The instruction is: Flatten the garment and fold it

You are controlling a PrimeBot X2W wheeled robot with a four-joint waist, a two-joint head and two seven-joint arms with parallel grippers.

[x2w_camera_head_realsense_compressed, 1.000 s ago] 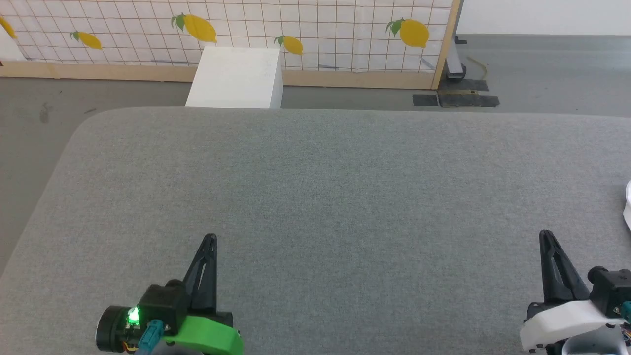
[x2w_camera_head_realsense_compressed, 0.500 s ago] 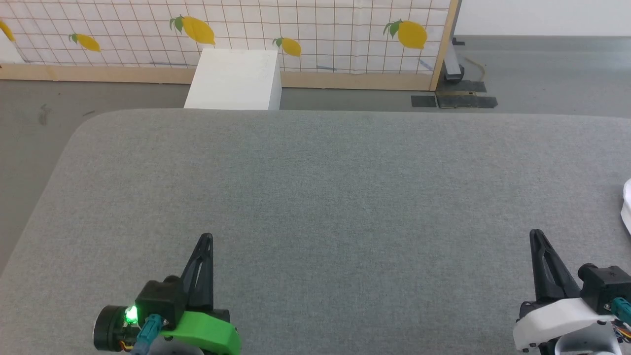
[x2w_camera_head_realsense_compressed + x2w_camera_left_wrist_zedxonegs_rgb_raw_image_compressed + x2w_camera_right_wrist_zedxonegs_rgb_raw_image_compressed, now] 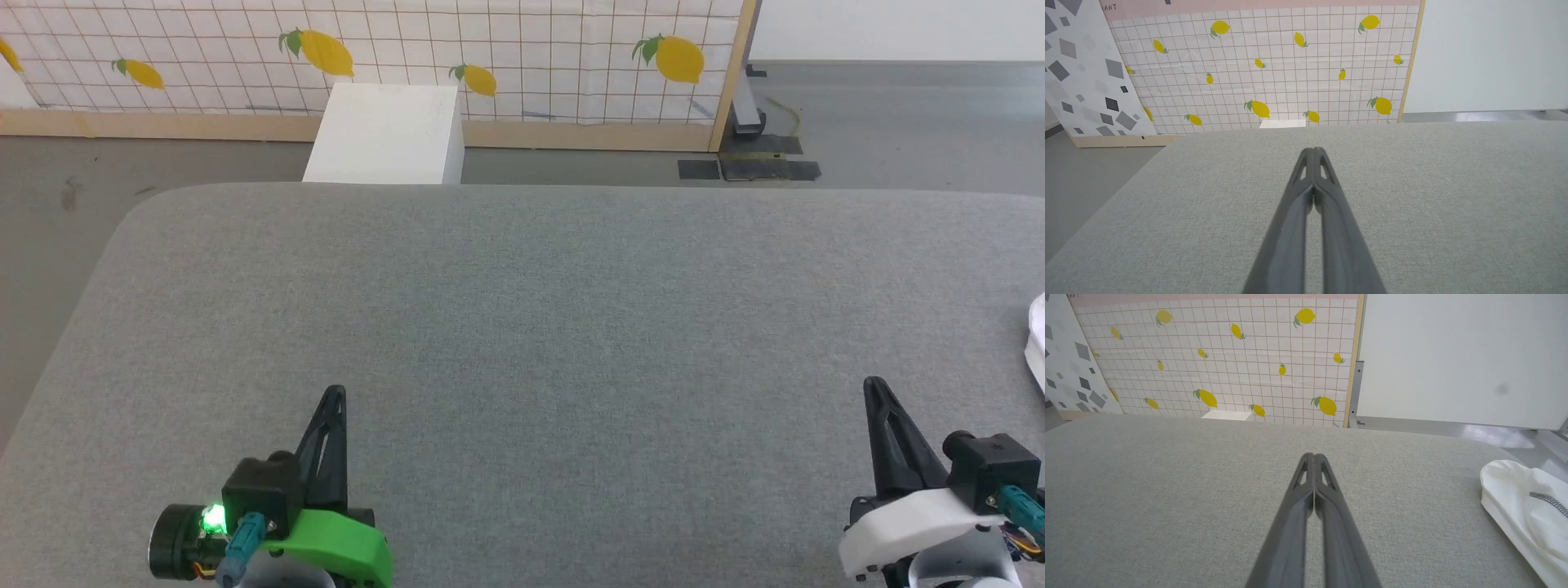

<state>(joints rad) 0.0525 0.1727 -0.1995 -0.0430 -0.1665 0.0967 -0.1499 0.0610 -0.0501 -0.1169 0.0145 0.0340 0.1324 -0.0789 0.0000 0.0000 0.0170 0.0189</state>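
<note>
The left gripper (image 3: 334,394) has its two dark fingers pressed tip to tip with nothing between them, and it sits over the near left part of the grey padded table (image 3: 522,310). The right gripper (image 3: 872,385) is closed the same way and also empty, over the table's near right part.

The garment (image 3: 1521,498) lies at the table's right edge, just beyond and to the right of the right gripper and apart from it. It is thin white cloth, bunched into soft rounded folds instead of lying spread flat, with a short line of dark grey stitching (image 3: 1549,500) across one fold. The picture edge cuts it off, so its full shape cannot be told.

Past the table's far edge a white box (image 3: 384,135) stands on the floor, and behind it is a lemon-print panel (image 3: 531,49).
</note>
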